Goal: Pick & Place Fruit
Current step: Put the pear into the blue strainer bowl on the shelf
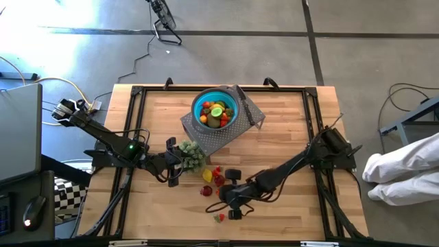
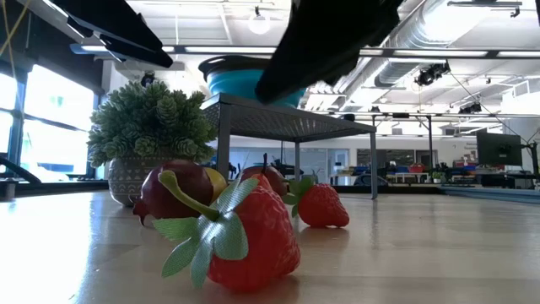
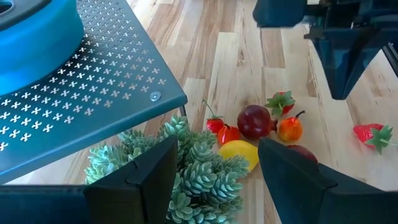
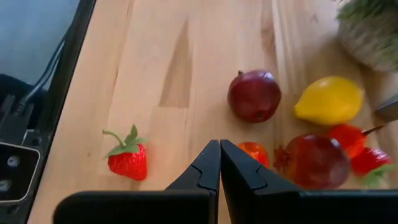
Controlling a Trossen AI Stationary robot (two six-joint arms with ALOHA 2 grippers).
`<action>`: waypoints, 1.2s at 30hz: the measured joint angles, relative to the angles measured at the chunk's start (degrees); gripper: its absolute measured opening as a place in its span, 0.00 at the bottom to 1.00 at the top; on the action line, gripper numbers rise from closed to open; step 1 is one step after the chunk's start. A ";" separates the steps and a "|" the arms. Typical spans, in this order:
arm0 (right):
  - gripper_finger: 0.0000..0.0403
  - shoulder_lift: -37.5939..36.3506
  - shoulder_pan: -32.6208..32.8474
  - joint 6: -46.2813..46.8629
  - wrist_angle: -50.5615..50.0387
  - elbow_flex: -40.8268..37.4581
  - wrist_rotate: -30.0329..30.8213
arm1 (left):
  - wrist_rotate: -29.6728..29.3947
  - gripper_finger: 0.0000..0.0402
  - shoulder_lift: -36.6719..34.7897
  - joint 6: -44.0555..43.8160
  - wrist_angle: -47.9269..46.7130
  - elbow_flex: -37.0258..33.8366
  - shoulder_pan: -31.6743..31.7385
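A round blue bowl (image 1: 216, 108) holding small plastic fruit sits on a perforated grey metal stand (image 1: 206, 134). A green potted plant (image 1: 191, 155) stands beside it (loose fruit (image 1: 214, 178) scattered just right).

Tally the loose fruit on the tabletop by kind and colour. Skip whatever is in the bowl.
Strawberries: 3
Dark red round fruit: 2
Yellow fruit: 1
Small orange fruit: 1
Small bright red stemmed piece: 1
Total: 8
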 joint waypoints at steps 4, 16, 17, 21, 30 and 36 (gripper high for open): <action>0.01 0.14 -0.84 1.25 -1.10 0.00 0.02 | -0.01 0.54 0.00 0.02 -0.15 0.00 0.00; 0.30 0.14 -1.45 0.10 -4.47 0.00 0.14 | -0.10 0.54 0.00 0.02 -0.15 0.00 0.00; 0.35 0.14 -1.48 -0.17 -4.63 0.00 0.49 | -0.12 0.54 0.00 0.02 -0.16 0.00 0.00; 0.50 0.14 -1.52 -0.26 -4.73 0.00 1.68 | -0.14 0.54 0.00 0.02 -0.15 0.00 0.00; 0.51 1.10 -1.52 -0.27 -3.56 0.04 3.22 | -0.12 0.54 0.00 0.02 -0.14 0.00 0.00; 0.47 4.78 -1.48 -0.37 -2.41 -0.03 2.83 | -0.10 0.54 0.00 0.02 -0.13 0.00 0.00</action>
